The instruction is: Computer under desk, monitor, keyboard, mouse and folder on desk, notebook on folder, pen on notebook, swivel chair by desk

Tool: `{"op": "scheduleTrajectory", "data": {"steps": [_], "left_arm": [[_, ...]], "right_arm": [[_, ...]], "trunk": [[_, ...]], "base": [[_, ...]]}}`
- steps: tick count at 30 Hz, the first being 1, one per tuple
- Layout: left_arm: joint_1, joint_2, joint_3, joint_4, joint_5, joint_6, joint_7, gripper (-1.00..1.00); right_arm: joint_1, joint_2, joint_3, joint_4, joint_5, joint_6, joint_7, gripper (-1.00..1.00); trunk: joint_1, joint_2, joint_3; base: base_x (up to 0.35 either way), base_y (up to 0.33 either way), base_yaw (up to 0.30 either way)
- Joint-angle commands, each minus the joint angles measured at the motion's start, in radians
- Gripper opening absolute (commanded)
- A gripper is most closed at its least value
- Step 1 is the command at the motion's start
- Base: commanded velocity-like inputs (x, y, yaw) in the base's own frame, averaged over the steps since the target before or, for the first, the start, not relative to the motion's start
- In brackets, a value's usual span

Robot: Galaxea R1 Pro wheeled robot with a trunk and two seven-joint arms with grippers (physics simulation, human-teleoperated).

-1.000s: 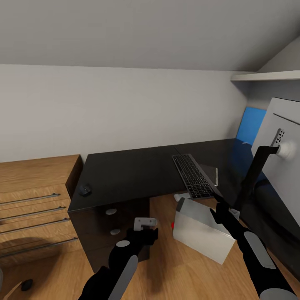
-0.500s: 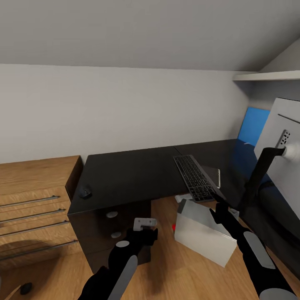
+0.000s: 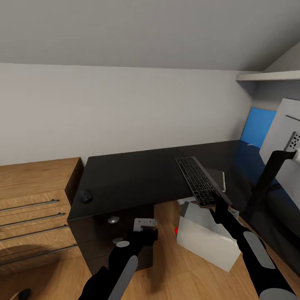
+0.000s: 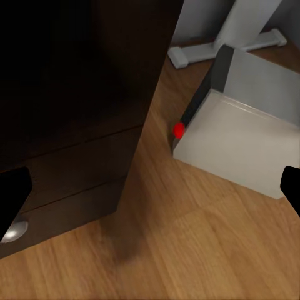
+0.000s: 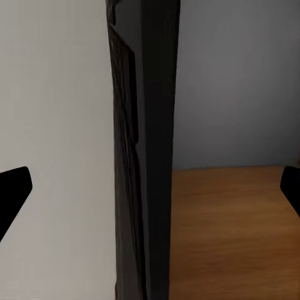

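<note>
The keyboard (image 3: pixel 201 181) lies on the black desk (image 3: pixel 129 175), its near end jutting past the desk edge. My right gripper (image 3: pixel 219 205) hovers open just off that end; in the right wrist view (image 5: pixel 150 187) a thin dark slab (image 5: pixel 145 156) stands edge-on between the spread fingers, untouched. The mouse (image 3: pixel 86 196) sits at the desk's left front corner. The monitor (image 3: pixel 287 139) on its black stand (image 3: pixel 268 179) is at the far right. The computer (image 3: pixel 208 235) (image 4: pixel 240 134) lies tipped on the floor. My left gripper (image 3: pixel 144 227) (image 4: pixel 150 194) hangs open over the floor. The folder is out of view.
A wooden drawer unit (image 3: pixel 35 200) stands left of the desk. A dark cabinet with round knobs (image 4: pixel 69 137) fills the space under the desk's left end. A white desk foot (image 4: pixel 219 44) sits behind the computer. A blue wall panel (image 3: pixel 258 127) is at the back right.
The whole picture has slid to the right and slightly down, so the camera has moved. Both arms keep their pose and nothing on the desk has shifted.
</note>
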Motion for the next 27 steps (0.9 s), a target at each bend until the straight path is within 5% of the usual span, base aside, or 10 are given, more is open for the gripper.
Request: {"op": "scheduleTrajectory", "data": {"steps": [1, 4, 5, 21, 27], "left_arm": [[-0.001, 0.0, -0.001, 0.0, 0.011, 0.002, 0.01, 1.0], [-0.001, 0.0, -0.001, 0.004, 0.011, 0.002, 0.01, 1.0], [-0.001, 0.0, -0.002, 0.007, 0.01, 0.002, 0.009, 1.0], [-0.001, -0.001, -0.003, 0.023, 0.009, 0.002, 0.009, 1.0], [-0.001, -0.001, -0.004, 0.032, 0.008, -0.001, 0.008, 1.0]], "right_arm": [[-0.001, 0.0, -0.002, 0.0, -0.004, 0.007, 0.002, 1.0], [-0.001, -0.001, -0.002, -0.001, -0.004, 0.009, 0.001, 1.0], [-0.001, -0.001, -0.001, -0.002, -0.003, 0.01, 0.001, -1.0], [-0.001, 0.005, 0.004, -0.03, -0.001, 0.011, 0.01, -1.0], [-0.001, 0.02, 0.037, -0.082, -0.004, 0.008, 0.01, -1.0]], "trunk": [[0.0, 0.0, -0.001], [0.0, 0.0, -0.001], [0.0, 0.0, -0.001], [0.0, 0.0, -0.001], [0.0, 0.0, -0.001]], "base": [[0.006, 0.003, 0.0], [0.003, 0.002, 0.0], [0.001, 0.001, 0.0], [0.0, 0.0, 0.0], [0.0, 0.0, 0.0]]}}
